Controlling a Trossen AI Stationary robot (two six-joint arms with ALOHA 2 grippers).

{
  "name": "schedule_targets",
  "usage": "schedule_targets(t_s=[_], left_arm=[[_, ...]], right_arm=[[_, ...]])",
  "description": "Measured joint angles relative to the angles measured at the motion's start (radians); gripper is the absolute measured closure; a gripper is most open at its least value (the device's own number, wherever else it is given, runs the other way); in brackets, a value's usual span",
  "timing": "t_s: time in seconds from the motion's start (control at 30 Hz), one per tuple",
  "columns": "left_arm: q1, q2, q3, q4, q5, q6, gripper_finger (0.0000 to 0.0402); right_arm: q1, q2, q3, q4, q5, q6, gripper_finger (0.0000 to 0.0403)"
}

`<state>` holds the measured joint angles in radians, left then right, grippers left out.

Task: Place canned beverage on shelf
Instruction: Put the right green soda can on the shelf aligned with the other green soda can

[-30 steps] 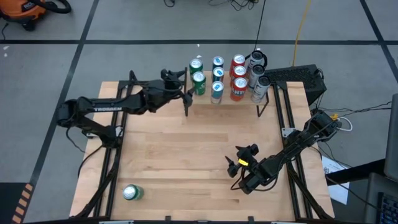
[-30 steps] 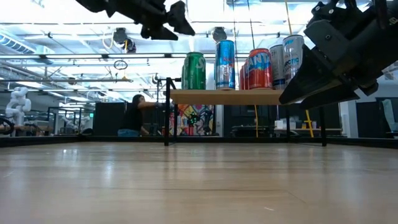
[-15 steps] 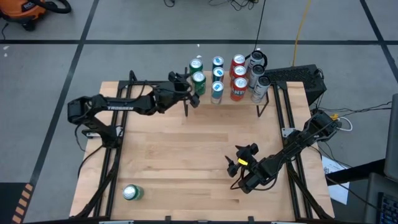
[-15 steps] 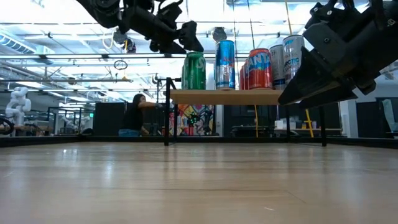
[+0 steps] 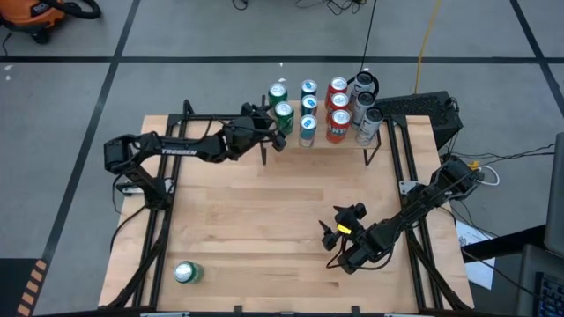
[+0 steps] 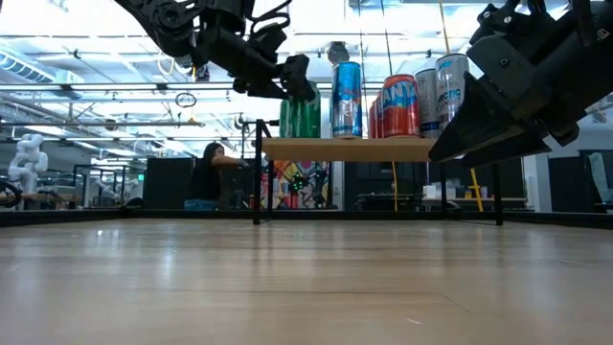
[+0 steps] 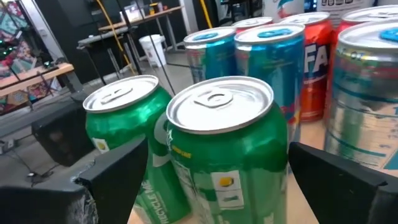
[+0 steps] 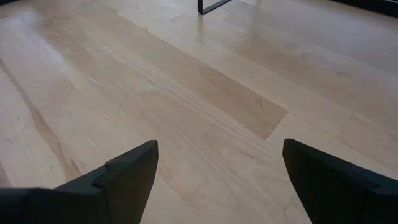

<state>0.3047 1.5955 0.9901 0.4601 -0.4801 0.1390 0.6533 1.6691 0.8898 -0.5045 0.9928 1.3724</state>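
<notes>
- The left gripper (image 5: 275, 134) is hanging at the shelf's (image 5: 348, 141) left end, fingers spread apart on either side of the nearer green can (image 7: 227, 149); the wrist view is showing daylight between each finger and the can wall, so nothing is being squeezed.
- Judging by this, the step in hand is either letting go of a can just set on the shelf or closing in on one; the pictures alone are not settling which.
- If it is a release, the next move is calling for a straight pull-back from the shelf edge, keeping the open fingers from brushing the second green can (image 7: 127, 134) just beside it.
- The nearer green can is standing upright, glossy, with a silver lid and yellow label; blue cans (image 5: 307, 104), red cans (image 5: 337, 107) and silver cans (image 5: 366, 104) are filling the rest of the board.
- Another green can (image 5: 187, 273) is standing on the tabletop (image 5: 264, 220) near the front left corner, well apart from both arms; it looks to be waiting its turn.
- The right gripper (image 5: 337, 231) is idling low over the table's right side, fingers apart and empty.
</notes>
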Motion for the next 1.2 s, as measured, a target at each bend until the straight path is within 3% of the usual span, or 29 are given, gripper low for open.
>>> schedule_targets(t_s=[0.13,0.33,0.77,1.2], left_arm=[[-0.002,0.0,0.0,0.002,-0.002,-0.002,0.0016],[-0.007,0.0,0.0,-0.005,-0.118,-0.002,0.0016],[-0.02,-0.007,0.0,-0.04,-0.218,-0.002,0.0016],[-0.02,-0.028,-0.001,-0.092,-0.272,-0.002,0.0016]], right_arm=[[0.0,0.0,0.0,0.0,-0.002,0.0,0.0069],[0.001,0.0,0.0,0.0,-0.003,0.0,0.0069],[0.001,0.0,0.0,0.0,-0.003,0.0,0.0069],[0.003,0.0,0.0,0.0,-0.004,0.001,0.0069]])
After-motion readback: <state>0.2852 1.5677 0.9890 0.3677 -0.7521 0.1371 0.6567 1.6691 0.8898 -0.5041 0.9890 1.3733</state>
